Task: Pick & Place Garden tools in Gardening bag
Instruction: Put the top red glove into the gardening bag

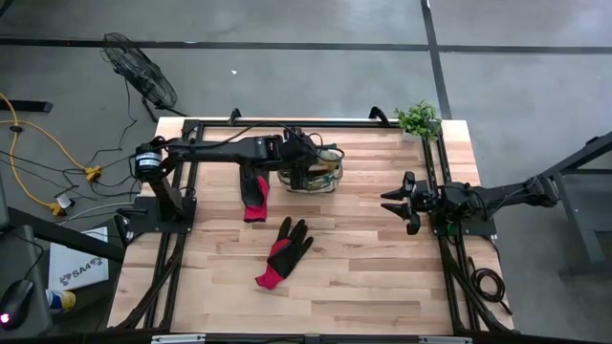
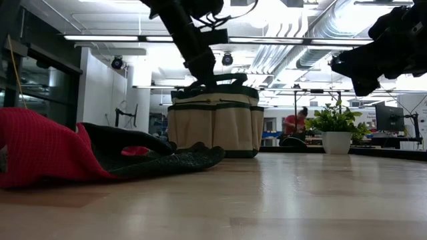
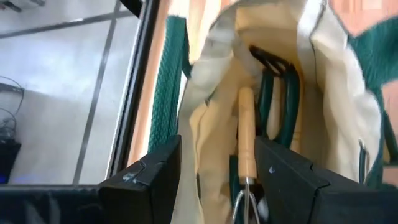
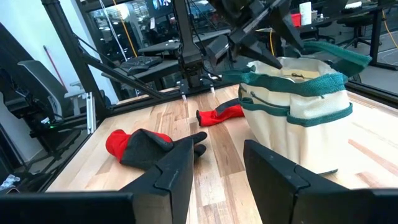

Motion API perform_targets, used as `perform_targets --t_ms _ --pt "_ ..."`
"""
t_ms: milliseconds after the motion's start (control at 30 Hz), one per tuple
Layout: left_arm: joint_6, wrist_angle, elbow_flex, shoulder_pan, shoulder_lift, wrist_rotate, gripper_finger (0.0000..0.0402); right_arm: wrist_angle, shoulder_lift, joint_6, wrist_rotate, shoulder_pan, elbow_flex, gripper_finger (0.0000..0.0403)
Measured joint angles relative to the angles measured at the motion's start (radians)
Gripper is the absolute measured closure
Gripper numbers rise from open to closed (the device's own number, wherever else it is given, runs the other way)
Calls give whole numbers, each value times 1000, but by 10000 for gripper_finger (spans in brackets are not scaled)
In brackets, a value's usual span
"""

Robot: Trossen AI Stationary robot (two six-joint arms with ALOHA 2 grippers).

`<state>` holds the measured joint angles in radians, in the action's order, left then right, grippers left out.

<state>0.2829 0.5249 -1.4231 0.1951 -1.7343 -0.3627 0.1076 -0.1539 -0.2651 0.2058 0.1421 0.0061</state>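
The left arm reaches across the back of the tabletop (image 1: 382, 277) and its claw (image 1: 308, 170) hangs right over the mouth of the gardening bag (image 1: 323, 175). Looking past its fingers (image 3: 146, 180), they stand spread apart on either side of the bag's cloth rim, pinching nothing that I can make out. Inside the bag a wooden handle (image 3: 247, 137) stands upright with a metal neck below it, and dark green handles (image 3: 277, 106) sit just behind it.

Just beside the bag, toward the left arm's base, one black-and-red glove (image 1: 254, 198) lies flat on the wood. The second glove (image 1: 284, 252) lies nearer the front edge, well apart from the bag, fingers pointing toward the back and red cuff toward the front.

Further right, the right arm waits near the tabletop's right edge, its claw (image 1: 394, 203) raised off the wood and pointing toward the bag. Its fingers (image 4: 177, 171) stand parted with only air between them. A green potted plant (image 1: 419, 119) sits at the back right corner
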Motion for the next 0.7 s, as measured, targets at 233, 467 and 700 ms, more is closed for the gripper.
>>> perform_targets --t_ms 233,467,700 --pt "0 -2 0 -7 15 0 208 0 0 0 0 0 0 268" --pt "0 -6 0 -24 55 -19 208 0 0 0 0 0 0 268" --pt "-41 79 0 -67 91 -74 208 0 0 0 0 0 0 268"
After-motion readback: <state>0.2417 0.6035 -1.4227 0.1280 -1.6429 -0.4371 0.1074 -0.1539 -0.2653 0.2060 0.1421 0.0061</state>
